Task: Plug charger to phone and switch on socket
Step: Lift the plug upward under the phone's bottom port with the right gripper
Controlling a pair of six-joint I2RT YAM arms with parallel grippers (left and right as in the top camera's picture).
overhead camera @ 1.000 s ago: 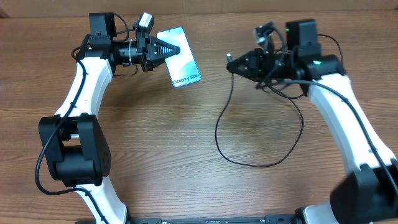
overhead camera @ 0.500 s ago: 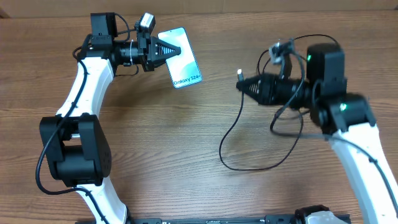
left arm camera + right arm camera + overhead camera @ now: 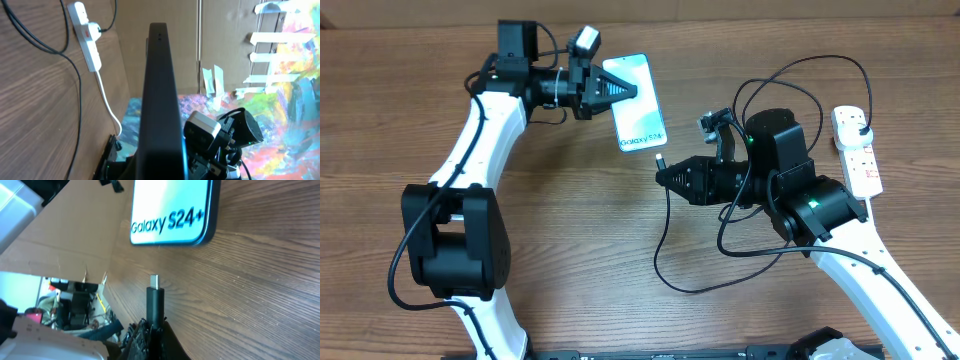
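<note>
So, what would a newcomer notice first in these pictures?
The slim smartphone with a lit blue-white screen, gripped by the left tool at the upper centre. Just below it, the right tool holds the thin black charger cable, its small plug tip aimed at the phone's lower edge, not yet in.

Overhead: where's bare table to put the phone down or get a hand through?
Widest bare patch of table: centre, bordered by the left arm, the phone above and the charger loop on the right. Also bare: the strip beyond the left arm. Crowded: right side, from the right gripper to the socket, crossed by cable loops.
</note>
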